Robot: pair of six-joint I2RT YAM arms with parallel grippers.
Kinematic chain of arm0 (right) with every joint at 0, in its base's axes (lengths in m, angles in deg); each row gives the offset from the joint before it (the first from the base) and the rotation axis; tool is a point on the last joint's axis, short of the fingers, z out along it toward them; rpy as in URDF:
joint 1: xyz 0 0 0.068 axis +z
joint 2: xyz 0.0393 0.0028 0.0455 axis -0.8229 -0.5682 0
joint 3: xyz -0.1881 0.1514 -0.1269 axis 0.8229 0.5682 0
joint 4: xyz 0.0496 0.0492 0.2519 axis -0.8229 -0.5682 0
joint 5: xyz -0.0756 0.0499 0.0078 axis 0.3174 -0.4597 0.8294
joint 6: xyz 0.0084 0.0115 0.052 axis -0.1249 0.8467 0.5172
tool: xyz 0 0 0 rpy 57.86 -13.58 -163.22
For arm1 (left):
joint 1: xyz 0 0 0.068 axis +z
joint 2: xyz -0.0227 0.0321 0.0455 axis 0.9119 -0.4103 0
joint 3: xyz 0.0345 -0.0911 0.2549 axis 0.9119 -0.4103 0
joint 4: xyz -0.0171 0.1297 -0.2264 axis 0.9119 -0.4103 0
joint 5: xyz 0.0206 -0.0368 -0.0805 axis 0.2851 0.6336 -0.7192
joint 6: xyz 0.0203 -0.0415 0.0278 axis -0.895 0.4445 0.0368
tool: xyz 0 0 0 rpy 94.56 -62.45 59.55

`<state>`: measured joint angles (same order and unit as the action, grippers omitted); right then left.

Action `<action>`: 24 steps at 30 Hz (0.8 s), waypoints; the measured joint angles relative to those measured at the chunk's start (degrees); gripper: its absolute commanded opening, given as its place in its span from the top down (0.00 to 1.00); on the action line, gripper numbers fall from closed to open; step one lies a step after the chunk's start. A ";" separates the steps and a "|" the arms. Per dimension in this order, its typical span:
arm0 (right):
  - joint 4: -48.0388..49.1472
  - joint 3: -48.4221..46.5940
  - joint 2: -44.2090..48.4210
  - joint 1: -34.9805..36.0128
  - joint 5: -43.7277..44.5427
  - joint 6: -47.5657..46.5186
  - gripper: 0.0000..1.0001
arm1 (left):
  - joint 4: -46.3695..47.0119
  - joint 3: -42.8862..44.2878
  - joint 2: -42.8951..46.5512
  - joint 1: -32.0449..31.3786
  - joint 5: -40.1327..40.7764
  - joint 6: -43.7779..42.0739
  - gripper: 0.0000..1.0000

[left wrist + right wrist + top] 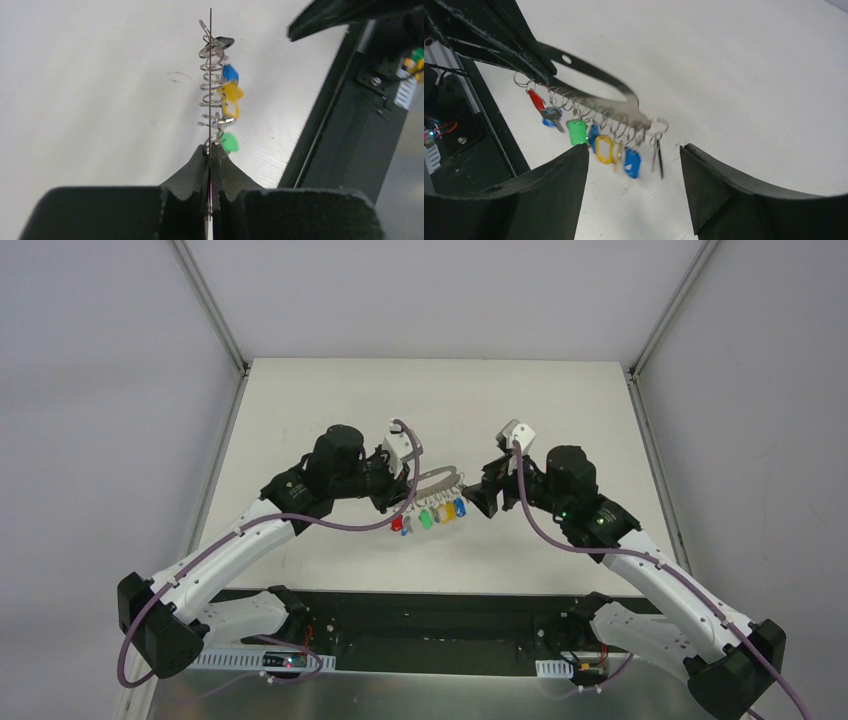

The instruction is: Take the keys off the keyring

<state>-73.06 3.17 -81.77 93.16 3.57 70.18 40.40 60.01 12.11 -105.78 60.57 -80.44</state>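
My left gripper (396, 490) is shut on the left end of the keyring (437, 477) and holds it above the table. In the left wrist view the keyring (210, 50) shows edge-on as a thin line running out of my closed left gripper (210, 149). The keys (430, 517) hang in a row under the ring on small split rings: red (536, 99), green (577, 132), yellow (604, 149), blue (631, 162) and a dark one (658, 159). My right gripper (634, 150) is open and empty, its fingers apart just short of the keyring's (624, 102) free end.
The white table (430, 410) lies under both arms. A black frame (430, 615) runs along its near edge and also shows in the left wrist view (340, 125) and the right wrist view (469, 125). Grey walls enclose the table.
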 measured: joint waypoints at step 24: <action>21.29 9.44 -4.48 7.65 0.13 23.32 0.42 | 6.51 3.39 -1.03 1.07 34.18 38.34 1.00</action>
<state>-51.77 12.62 -86.25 100.81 3.71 93.50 46.91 63.40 11.08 -104.71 94.76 -42.11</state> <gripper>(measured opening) 0.561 0.033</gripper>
